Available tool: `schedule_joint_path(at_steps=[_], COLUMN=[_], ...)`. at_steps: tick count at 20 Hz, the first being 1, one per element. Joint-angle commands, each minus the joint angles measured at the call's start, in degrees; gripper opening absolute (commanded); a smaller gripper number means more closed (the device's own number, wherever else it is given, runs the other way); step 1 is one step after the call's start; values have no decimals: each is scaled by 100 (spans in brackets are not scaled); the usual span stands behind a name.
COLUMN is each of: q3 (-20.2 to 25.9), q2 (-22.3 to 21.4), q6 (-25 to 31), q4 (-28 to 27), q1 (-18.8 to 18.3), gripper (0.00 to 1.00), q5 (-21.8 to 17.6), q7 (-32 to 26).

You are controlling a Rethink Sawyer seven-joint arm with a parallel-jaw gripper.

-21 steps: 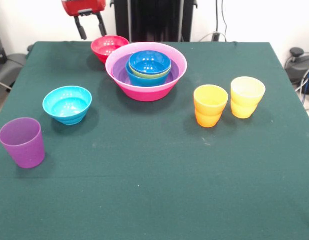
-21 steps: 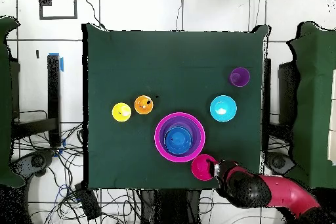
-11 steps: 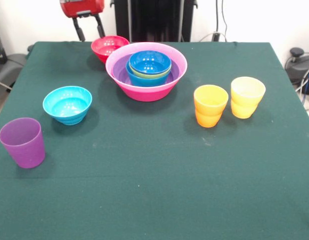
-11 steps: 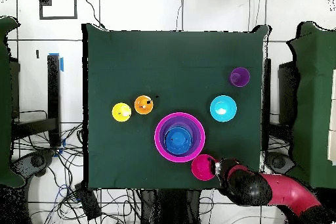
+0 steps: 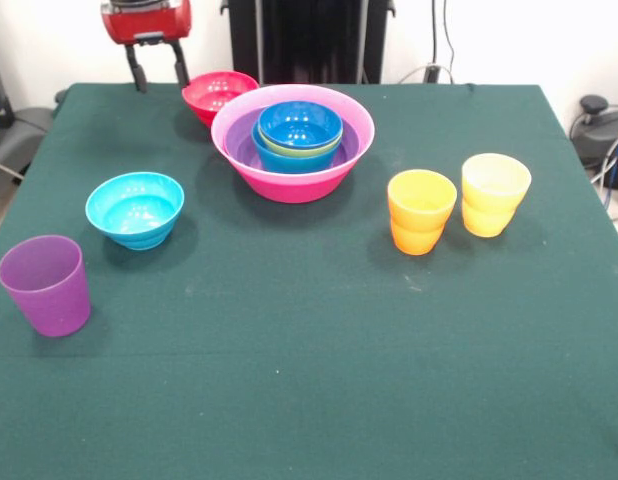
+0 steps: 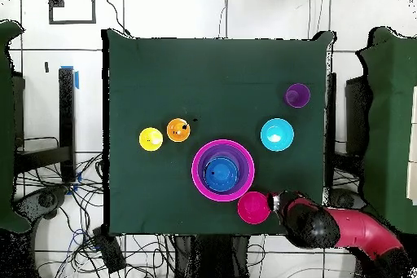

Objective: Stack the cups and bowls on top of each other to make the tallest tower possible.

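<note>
The tower is a hot-pink bowl with purple, blue, green and dark blue bowls nested inside. A small red-pink bowl sits just behind its left side. A cyan bowl stands apart at the left. The purple cup is at the front left. At the right, the orange cup and the yellow cup stand side by side. My gripper hangs open and empty at the far left edge, left of the red-pink bowl.
The green cloth table ends just behind the red-pink bowl. Cables and a black stand lie beyond the far edge.
My gripper has drifted left, away from the red-pink bowl, still open and empty. No cup or bowl has moved.
</note>
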Motion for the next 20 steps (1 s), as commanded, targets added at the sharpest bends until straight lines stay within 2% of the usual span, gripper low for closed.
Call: schedule_joint_path(at_steps=[1, 6, 20], q3=[-293, -350, -522], q2=[319, 389, 263], q6=[466, 398, 142], q4=[-632, -662, -303], q1=[353, 394, 621], gripper=[100, 100, 100], q5=[-521, -552, -487], q7=[-315, -305, -39])
